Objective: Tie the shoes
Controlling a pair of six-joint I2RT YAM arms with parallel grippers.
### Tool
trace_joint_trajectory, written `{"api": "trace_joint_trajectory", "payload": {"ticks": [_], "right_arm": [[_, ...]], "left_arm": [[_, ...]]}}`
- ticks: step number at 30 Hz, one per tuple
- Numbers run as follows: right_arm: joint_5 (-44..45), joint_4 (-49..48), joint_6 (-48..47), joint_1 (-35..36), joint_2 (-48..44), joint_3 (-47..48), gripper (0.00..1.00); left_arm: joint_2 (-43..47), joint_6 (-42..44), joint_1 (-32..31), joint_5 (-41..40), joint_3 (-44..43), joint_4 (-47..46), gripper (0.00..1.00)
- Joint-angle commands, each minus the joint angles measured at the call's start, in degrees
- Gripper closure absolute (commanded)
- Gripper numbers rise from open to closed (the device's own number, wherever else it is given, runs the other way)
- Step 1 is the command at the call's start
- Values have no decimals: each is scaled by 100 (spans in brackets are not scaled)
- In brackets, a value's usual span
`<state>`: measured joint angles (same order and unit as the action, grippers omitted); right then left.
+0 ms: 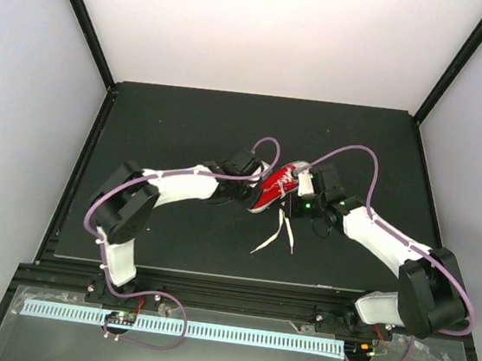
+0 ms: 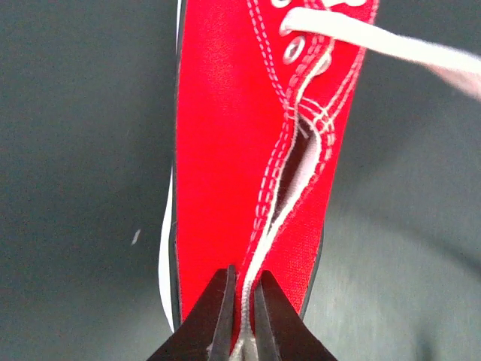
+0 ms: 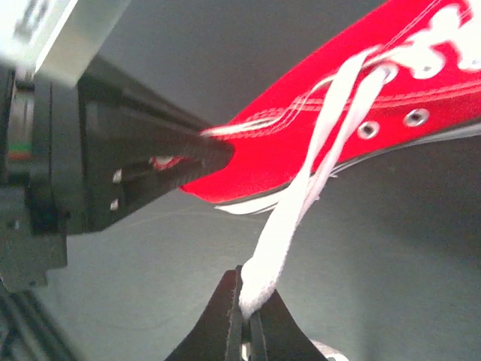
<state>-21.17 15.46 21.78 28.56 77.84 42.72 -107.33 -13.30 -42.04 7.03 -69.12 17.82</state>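
One small red canvas low-top sneaker (image 1: pixel 273 187) with a white sole edge sits near the middle of the matte black table mat (image 1: pixel 178 121), between the two arms; the left gripper (image 2: pixel 243 284) is at its heel end and the right gripper (image 3: pixel 246 284) is just beside its laced side. The left pincer is pinched tight on the white-stitched rim of the red canvas (it seems to be the collar edge rather than a lace, though the close view leaves some doubt); the right pincer is nipped shut on the long flat white laces (image 3: pixel 301 203), two strands bunched together and running taut from the top eyelets down to its fingertips; in the overhead view, loose lace ends trail on the mat toward the near edge.
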Motion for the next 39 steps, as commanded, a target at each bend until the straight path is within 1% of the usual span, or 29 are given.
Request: {"api": "trace_joint_trajectory", "payload": {"ticks": [1, 4, 7, 10, 12, 15, 18, 21, 23, 26, 28, 30, 32, 34, 39], "right_arm": [[-846, 397, -35, 144, -92, 512, 98], [-854, 561, 14, 564, 33, 807, 98], [-836, 572, 135, 962, 90, 1050, 98], [-514, 734, 263, 1127, -9, 1228, 98], [46, 1022, 282, 1127, -203, 1296, 98], [880, 1695, 184, 1120, -600, 1416, 98], [1630, 2516, 27, 1120, -992, 1665, 98], [2258, 3160, -80, 1128, -1320, 1859, 98], [2427, 3317, -114, 1121, -1445, 1830, 98], [2152, 2935, -63, 1131, -1378, 1424, 98], [1592, 2378, 86, 1130, -1144, 1022, 98], [858, 1637, 284, 1135, -935, 588, 98], [365, 1007, 545, 1150, -760, 243, 98], [124, 528, 690, 1152, -579, 9, 98], [-119, 107, 723, 1209, -119, -118, 98]], "left_arm": [[1486, -554, -93, -1195, 666, 268, 99], [2589, -780, -117, -1640, 1181, 469, 98], [3635, -929, -195, -1924, 1563, 950, 98], [4212, -1173, -237, -2023, 1738, 1527, 98], [4425, -1384, -349, -2000, 1767, 1730, 98], [4453, -1622, -714, -1978, 1636, 1680, 98], [4093, -1808, -1219, -2051, 1148, 1618, 98], [3527, -2016, -1786, -2505, 409, 1946, 98], [3162, -2248, -2095, -2824, 126, 2109, 98], [2870, -2495, -2223, -2832, 228, 2089, 98], [2755, -2610, -2256, -2797, 379, 2153, 99], [2773, -2824, -2353, -2961, 689, 2193, 99], [2850, -3159, -2383, -3133, 1036, 2202, 99], [2978, -3423, -2391, -3301, 1372, 2194, 99], [3118, -3585, -2395, -3335, 1813, 2143, 98]]}}
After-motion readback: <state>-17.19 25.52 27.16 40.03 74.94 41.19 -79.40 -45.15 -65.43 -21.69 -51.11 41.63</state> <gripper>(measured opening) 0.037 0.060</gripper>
